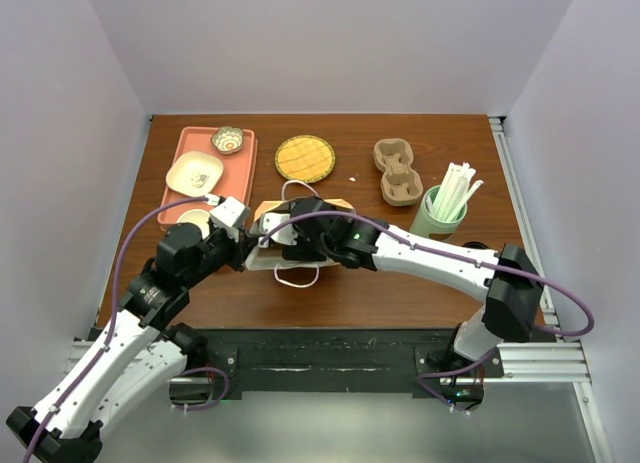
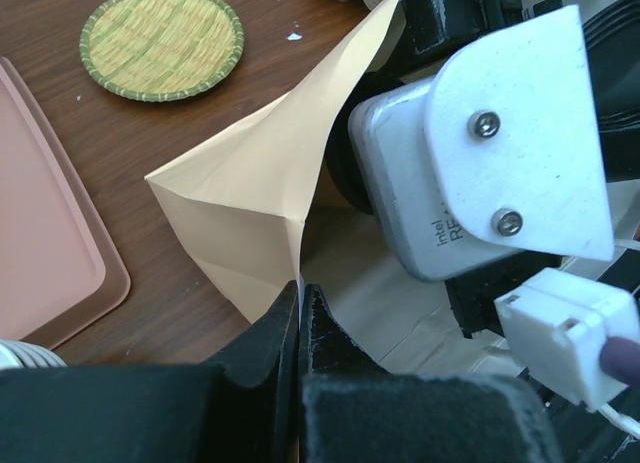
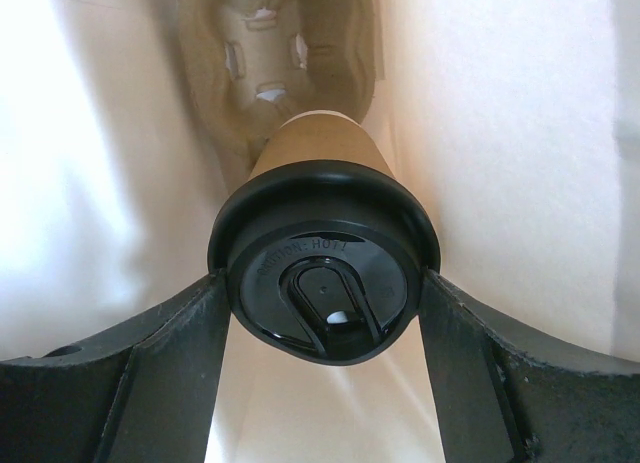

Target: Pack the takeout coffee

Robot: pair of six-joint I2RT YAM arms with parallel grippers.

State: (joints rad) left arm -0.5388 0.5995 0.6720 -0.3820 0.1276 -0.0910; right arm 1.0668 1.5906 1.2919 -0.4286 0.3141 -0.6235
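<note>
My right claw (image 3: 322,308) is down inside the paper bag (image 2: 250,208), its fingers (image 3: 180,333) pressed on either side of the black lid, so it's got the takeout coffee (image 3: 320,238) gripped upright; under the cup, at the bottom of the bag, sits a brown pulp cup holder (image 3: 270,63); can't tell if the cup is actually seated in it; my left claw (image 2: 300,308) is squeezed closed on the bag's tan edge, with the mouth pulled open; bag's on the bench (image 2: 130,148), near a woven coaster (image 2: 162,41) and a pink tray (image 2: 50,243).
</note>
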